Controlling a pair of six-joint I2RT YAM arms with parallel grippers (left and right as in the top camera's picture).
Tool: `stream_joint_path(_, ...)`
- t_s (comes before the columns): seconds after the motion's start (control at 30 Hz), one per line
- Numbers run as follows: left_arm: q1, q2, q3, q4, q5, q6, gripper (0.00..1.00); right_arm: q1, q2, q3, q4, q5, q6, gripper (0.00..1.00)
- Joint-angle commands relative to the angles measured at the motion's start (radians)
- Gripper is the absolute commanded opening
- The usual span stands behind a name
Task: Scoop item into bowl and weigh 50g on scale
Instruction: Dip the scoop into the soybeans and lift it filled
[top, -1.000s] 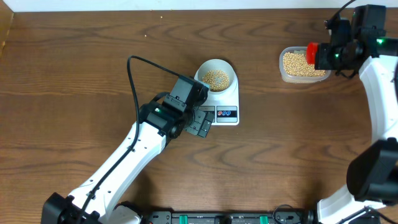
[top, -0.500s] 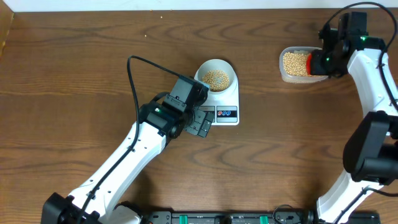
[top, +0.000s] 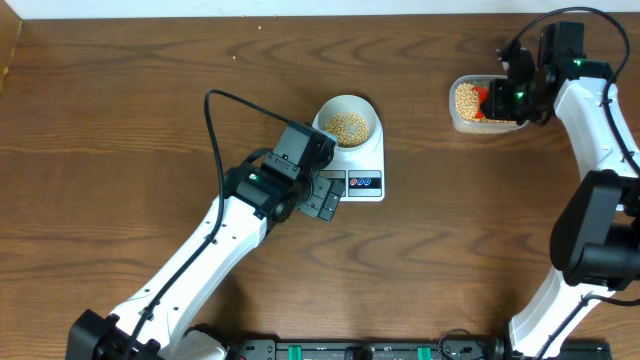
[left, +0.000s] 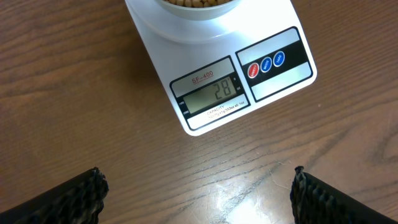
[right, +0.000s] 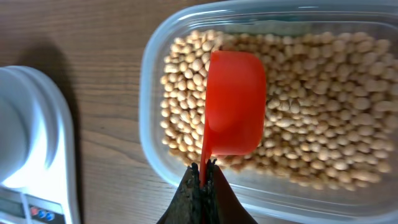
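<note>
The white bowl (top: 348, 124) holds tan beans (top: 347, 126) and stands on the white scale (top: 362, 165). In the left wrist view the scale's display (left: 210, 94) reads 28. My left gripper (left: 196, 196) is open and empty, well above the table just in front of the scale (left: 249, 68). My right gripper (right: 203, 171) is shut on the handle of a red scoop (right: 233, 102). The scoop is turned bottom-up over the beans (right: 311, 93) in the clear tub (right: 152, 74). From overhead the scoop (top: 484, 102) shows inside the tub (top: 462, 122).
The clear plastic tub of beans stands at the far right of the wooden table (top: 150, 110). A black cable (top: 212, 120) loops up from my left arm. The scale's round buttons (left: 265, 63) face my left gripper.
My right gripper has moved left and down, carrying the red scoop from beside the tub's right edge into the tub. The left arm, bowl and scale have not moved.
</note>
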Motion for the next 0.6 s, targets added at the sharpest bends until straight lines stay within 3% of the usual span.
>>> stream_joint_path(0.0,0.003,0.008,-0.006,-0.003,-0.003,-0.005,0.96,-0.019,0.014,0.003,-0.004,-0.091,0.034,0.01)
stream_joint_path(0.57,0.003,0.008,-0.006,-0.003,-0.003,-0.005,0.96,-0.238,0.014,0.003,-0.037,-0.426,0.014,0.01)
